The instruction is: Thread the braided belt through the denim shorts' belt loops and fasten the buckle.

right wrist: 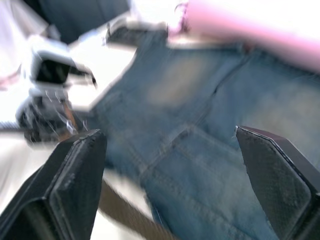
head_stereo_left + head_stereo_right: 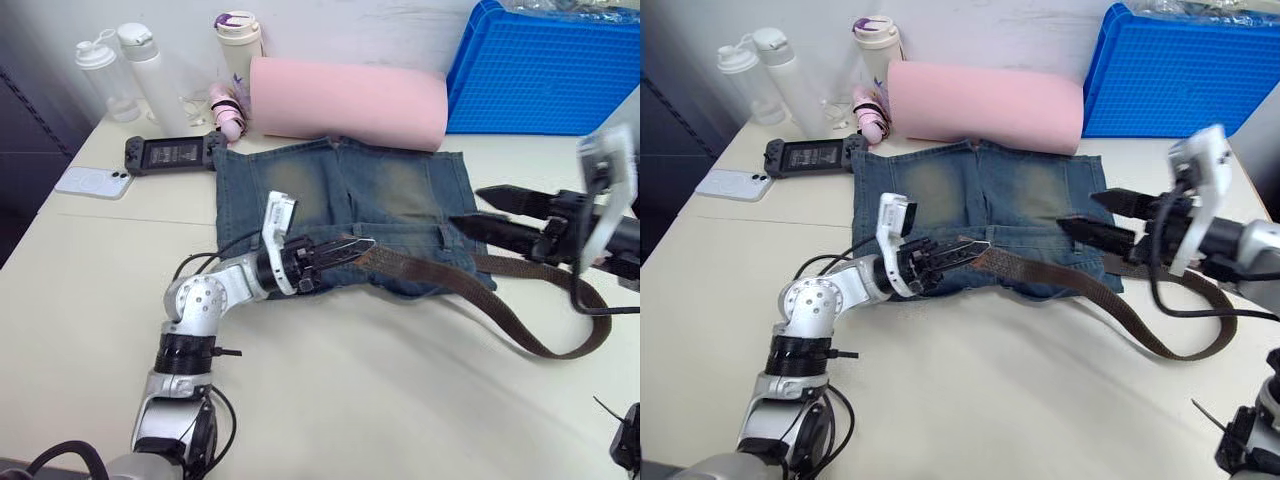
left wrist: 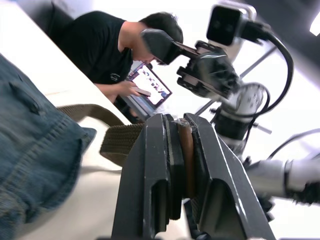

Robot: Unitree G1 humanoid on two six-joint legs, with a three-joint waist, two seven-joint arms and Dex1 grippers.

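Left gripper [image 2: 340,252] fingers pinch braided belt [image 2: 470,290] — right gripper [image 2: 1090,215] fingers spread.

A robot lab, by the look of it. A blue crate [image 2: 545,75] sits on the pale worktop [image 2: 90,290]. Nearby, a seated person [image 3: 107,47] watches a tablet [image 3: 149,90].

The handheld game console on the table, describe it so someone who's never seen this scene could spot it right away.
Start at the big pink roll lying along the far side of the table, with the denim shorts spread in front of it. Just beyond the shorts' far left corner lies the handheld game console. It is black and flat with a dark screen, unlike the white smartphone nearer the table's left edge.
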